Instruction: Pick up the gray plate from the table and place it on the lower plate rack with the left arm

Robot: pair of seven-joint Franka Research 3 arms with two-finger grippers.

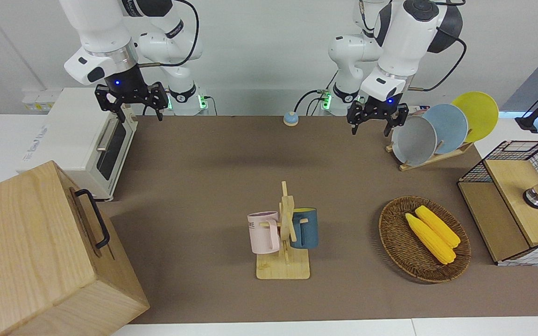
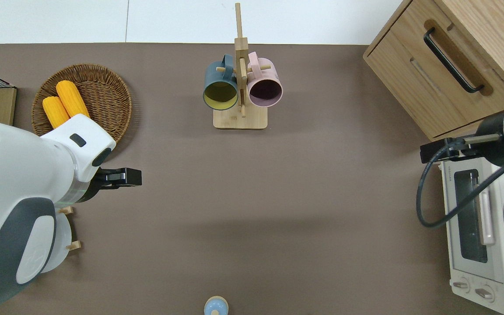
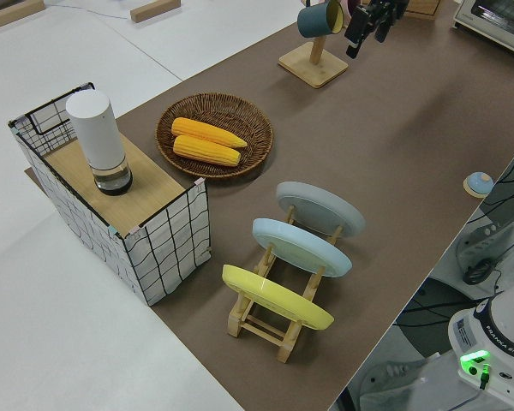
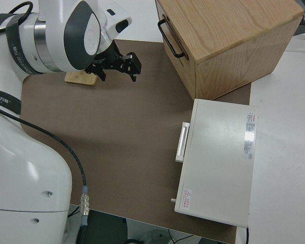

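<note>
Wooden drawer box (image 1: 40, 252) untouched; gray plate (image 1: 414, 140) racked, my left hand (image 1: 375, 122) released, empty; careless retreat could clip it.

Open worktop (image 1: 213, 186) surrounds the mug stand (image 1: 284, 242); the wicker basket (image 1: 424, 239) stands beside it toward the left arm's end.

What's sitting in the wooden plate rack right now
Three plates stand in the plate rack: the gray plate, a light blue plate, and a yellow plate. The plates hide most of its pegs and rails.
</note>
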